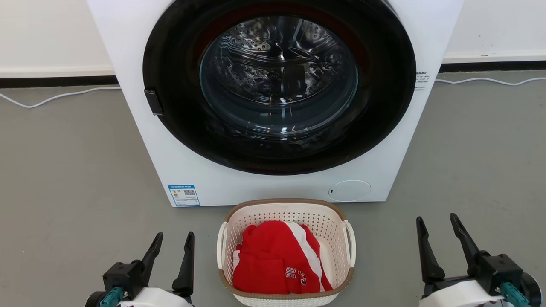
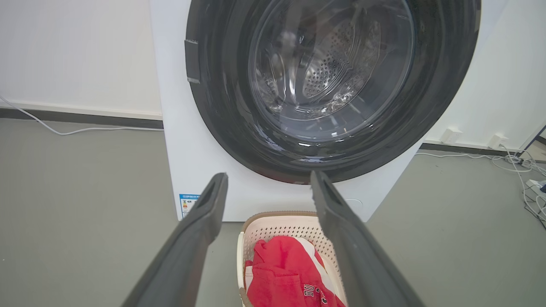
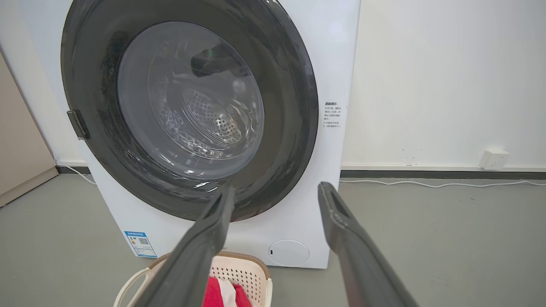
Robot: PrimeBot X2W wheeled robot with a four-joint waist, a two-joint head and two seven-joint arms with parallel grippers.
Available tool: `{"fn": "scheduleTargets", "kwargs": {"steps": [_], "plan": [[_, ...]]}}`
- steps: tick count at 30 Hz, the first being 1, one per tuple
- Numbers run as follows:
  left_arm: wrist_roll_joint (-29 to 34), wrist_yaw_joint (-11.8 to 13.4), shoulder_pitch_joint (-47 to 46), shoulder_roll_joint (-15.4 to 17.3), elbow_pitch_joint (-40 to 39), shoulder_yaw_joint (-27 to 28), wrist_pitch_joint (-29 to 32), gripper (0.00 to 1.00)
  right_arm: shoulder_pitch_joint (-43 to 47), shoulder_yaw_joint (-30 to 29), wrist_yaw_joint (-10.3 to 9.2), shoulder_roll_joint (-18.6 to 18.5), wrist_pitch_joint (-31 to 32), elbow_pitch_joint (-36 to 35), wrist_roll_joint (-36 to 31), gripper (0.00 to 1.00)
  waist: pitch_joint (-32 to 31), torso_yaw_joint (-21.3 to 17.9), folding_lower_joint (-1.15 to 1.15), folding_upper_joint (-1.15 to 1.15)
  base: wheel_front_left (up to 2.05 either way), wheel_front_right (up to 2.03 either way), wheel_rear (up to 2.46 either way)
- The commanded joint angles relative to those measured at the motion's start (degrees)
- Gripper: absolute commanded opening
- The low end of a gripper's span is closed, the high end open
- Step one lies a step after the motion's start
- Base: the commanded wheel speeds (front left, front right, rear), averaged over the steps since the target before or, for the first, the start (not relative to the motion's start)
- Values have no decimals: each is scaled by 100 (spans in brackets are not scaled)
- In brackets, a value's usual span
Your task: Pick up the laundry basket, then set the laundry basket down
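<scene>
The left claw (image 1: 175, 235) and the right claw (image 1: 436, 218) both stand released, fingers spread and empty. Between them, apart from each, the laundry basket (image 1: 328, 224) sits on the grey floor (image 1: 64, 170), holding a red garment (image 1: 268, 260), just before the white washing machine (image 1: 239, 187).

this looks like a bare test room set up as a laundry corner rather than a lived-in home. a white front-loading washing machine (image 1: 239, 187) stands alone on a plain grey floor (image 1: 64, 170), against a blank white wall (image 3: 448, 85) with a dark skirting strip (image 1: 55, 81). an energy label (image 1: 184, 195) is stuck on its front. loose white cables (image 1: 55, 97) trail over the floor, sockets (image 3: 493, 158) sit low on the wall, and a laundry basket (image 1: 283, 200) of red clothing (image 1: 264, 256) sits before the machine.
</scene>
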Motion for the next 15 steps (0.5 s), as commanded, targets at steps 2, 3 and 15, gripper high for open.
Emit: {"fn": "scheduleTargets", "kwargs": {"steps": [2,3,15], "plan": [[53,-35,-128,62,-132,173,-52,100,-100,123,41,-55,-80,-127,35,100,-1,2,0,0,0,0,0],[52,-35,-129,62,-133,174,-52,100,-96,110,41,-55,-80,-130,45,100,2,2,0,0,0,0,0],[57,-35,-242,62,-137,164,-52,100,-175,39,41,-55,-80,-68,139,100,221,15,0,0,0,0,0]]}}
